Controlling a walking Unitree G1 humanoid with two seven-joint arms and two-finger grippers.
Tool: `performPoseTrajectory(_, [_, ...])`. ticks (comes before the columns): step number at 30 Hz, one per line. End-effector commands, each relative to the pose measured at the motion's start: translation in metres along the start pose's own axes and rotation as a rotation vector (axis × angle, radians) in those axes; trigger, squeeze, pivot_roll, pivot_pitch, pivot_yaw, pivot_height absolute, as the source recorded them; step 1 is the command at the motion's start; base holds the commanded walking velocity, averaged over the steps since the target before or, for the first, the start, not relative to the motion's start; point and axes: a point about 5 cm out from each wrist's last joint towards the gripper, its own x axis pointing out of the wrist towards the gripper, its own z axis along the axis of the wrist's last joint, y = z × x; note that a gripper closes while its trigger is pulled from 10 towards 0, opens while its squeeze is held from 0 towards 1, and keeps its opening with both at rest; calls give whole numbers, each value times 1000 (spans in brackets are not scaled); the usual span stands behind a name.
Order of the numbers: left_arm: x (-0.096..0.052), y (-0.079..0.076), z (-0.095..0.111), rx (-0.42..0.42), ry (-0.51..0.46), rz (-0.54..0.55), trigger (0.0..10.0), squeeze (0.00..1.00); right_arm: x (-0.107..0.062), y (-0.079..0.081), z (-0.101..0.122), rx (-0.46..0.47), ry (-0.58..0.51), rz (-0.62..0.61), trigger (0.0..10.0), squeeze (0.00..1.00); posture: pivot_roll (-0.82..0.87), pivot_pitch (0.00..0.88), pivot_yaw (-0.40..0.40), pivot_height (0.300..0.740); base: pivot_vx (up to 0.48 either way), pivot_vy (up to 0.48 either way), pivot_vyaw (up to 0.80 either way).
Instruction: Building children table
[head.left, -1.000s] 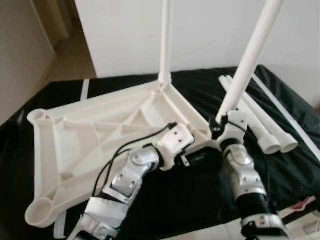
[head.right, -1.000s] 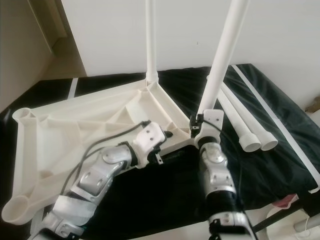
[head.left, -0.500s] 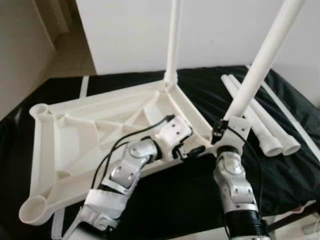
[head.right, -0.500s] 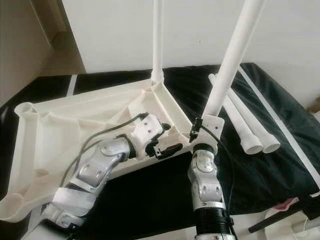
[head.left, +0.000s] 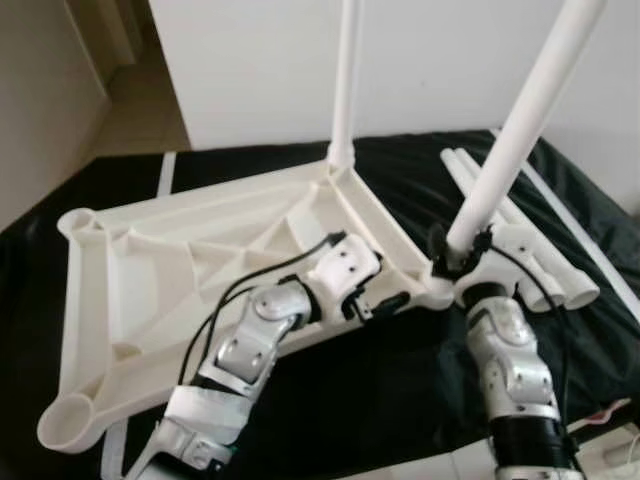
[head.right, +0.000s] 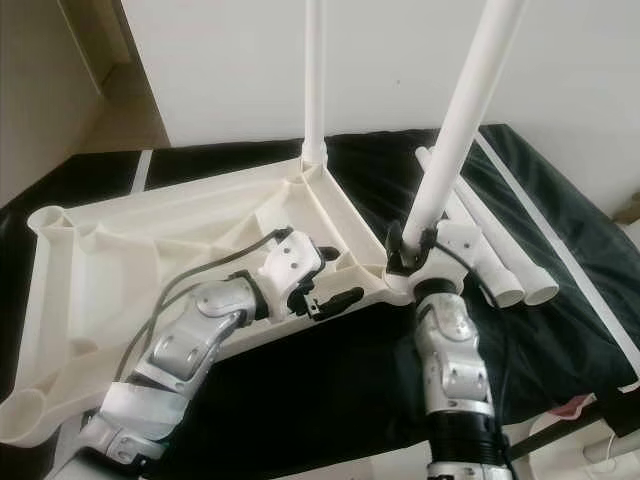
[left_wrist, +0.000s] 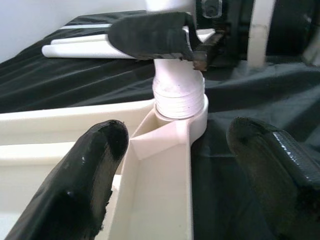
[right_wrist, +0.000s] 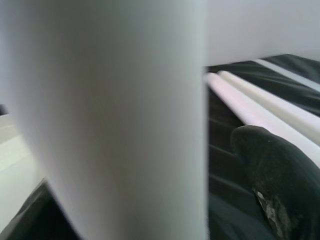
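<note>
No readable writing or labels anywhere. My left gripper (head.left: 385, 303) sits near centre, fingers spread apart and empty, straddling the near rim of the upturned white tabletop (head.left: 150, 270) just beside its corner socket. My right gripper (head.left: 455, 262) at 4 o'clock is open around the base of the near table leg (head.left: 510, 140), right where it meets that socket. The leg's long axis runs up toward 1 o'clock, tilted, top out of frame. The left wrist view adds the leg's ribbed end (left_wrist: 178, 97) seated in the socket collar, a detail the head views don't resolve; the right wrist view gives a blurred leg close up and one finger (right_wrist: 277, 172). The tabletop lies underside up on black cloth (head.left: 400, 180). Far corner at 12 o'clock: second leg (head.left: 346, 80), upright. Two spare legs (head.left: 545, 270) lie flat at 3 o'clock.
</note>
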Motion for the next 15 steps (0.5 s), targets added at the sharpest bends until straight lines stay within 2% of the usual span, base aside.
performPoseTrajectory(1, [0,-2,1,9,-1,30,10000,0,4,-3,0,-19,7,99,10000,0,-35,0,-14,740,0,0,0])
performPoseTrajectory(2, [0,-2,1,9,-1,30,10000,0,4,-3,0,-19,7,99,10000,0,-35,0,-14,740,0,0,0])
performPoseTrajectory(3, [0,-3,2,9,-3,28,10000,0,6,-5,-3,-35,25,181,10000,0,-34,0,-16,740,0,0,0])
performPoseTrajectory(5, [0,-4,2,10,-3,27,10000,0,7,-5,-4,-34,36,216,10000,0,-34,0,-16,740,0,0,0])
performPoseTrajectory(7, [2,-4,2,12,-3,26,10000,0,11,-7,-8,-82,49,306,10000,0,-34,0,-17,740,0,0,0])
performPoseTrajectory(9, [2,-4,3,12,-3,25,10000,0,12,-7,-9,-95,59,339,10000,0,-34,0,-17,740,0,0,0])
performPoseTrajectory(10, [4,-5,3,21,-3,22,10000,0,16,-7,-15,-115,100,423,10000,0,-33,0,-17,740,0,0,0])
performPoseTrajectory(15, [7,-7,5,27,-8,19,10000,0,23,-8,-14,-149,111,498,10000,0,-29,0,-18,740,0,0,0])
